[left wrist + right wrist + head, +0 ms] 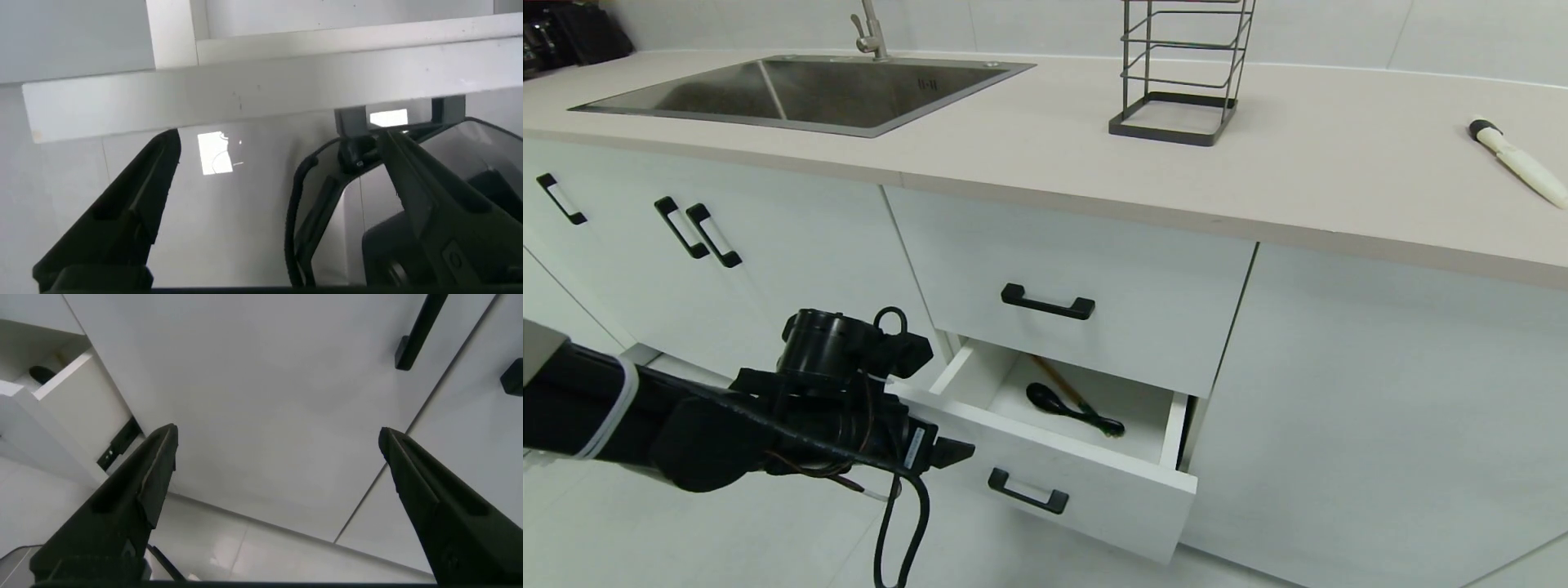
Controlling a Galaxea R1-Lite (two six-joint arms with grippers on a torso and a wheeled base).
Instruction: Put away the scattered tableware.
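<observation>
The lower drawer [1094, 482] stands pulled out, with a black spoon [1066, 408] and a thin brown stick [1058, 380] lying inside. A white utensil with a black tip [1517, 162] lies on the countertop at the far right. My left gripper [941, 447] is low, by the left end of the drawer front, and holds nothing. In the left wrist view its fingers [122, 220] are spread, with the drawer front [270, 82] and black handle [400, 118] beyond. My right gripper [278, 445] is open and empty, facing white cabinet fronts, with the drawer's corner [57, 376] to one side.
A black wire rack [1180, 73] stands on the beige countertop [1339, 180], and a steel sink [809, 90] with a tap is at the back left. The upper drawer [1078, 286] is closed above the open one. Cabinet doors with black handles [698, 233] run along the left.
</observation>
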